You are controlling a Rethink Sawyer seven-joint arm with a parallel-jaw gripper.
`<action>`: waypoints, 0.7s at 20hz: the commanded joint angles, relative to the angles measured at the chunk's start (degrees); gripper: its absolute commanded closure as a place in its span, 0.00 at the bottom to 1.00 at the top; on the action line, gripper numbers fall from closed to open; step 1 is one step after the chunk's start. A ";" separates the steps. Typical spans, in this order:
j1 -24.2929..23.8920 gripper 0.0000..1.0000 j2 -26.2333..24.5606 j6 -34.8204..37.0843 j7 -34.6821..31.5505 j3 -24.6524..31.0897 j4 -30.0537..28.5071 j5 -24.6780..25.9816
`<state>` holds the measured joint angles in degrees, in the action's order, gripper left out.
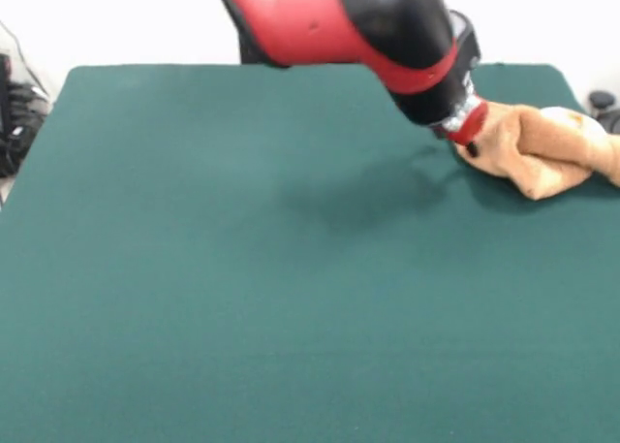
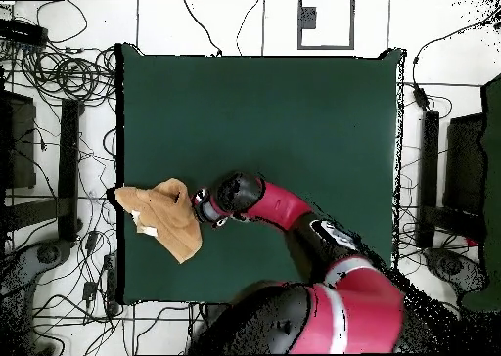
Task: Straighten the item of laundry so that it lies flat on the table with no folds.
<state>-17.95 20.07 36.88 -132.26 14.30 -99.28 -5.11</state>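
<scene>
Tan-orange towel (image 1: 542, 150) lies bunched at the table (image 1: 242, 298) edge; claw (image 1: 469, 144) touching it, grip state unclear.

No text, label, brand, number or sign can be read anywhere in either view.
</scene>
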 commanded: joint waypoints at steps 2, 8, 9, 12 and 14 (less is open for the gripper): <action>17.51 0.00 5.91 -12.48 -12.76 -25.96 11.25 16.63; 23.13 0.00 3.65 -15.29 -14.43 -32.07 14.42 18.13; 23.10 0.00 3.58 -15.19 -13.99 -31.96 14.41 17.62; 19.24 0.00 0.66 -16.90 -10.45 -28.25 16.16 15.43; 11.11 0.00 -2.80 -16.07 -6.85 -19.42 16.84 10.42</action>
<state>1.46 25.06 24.88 -132.26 -10.78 -88.90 10.46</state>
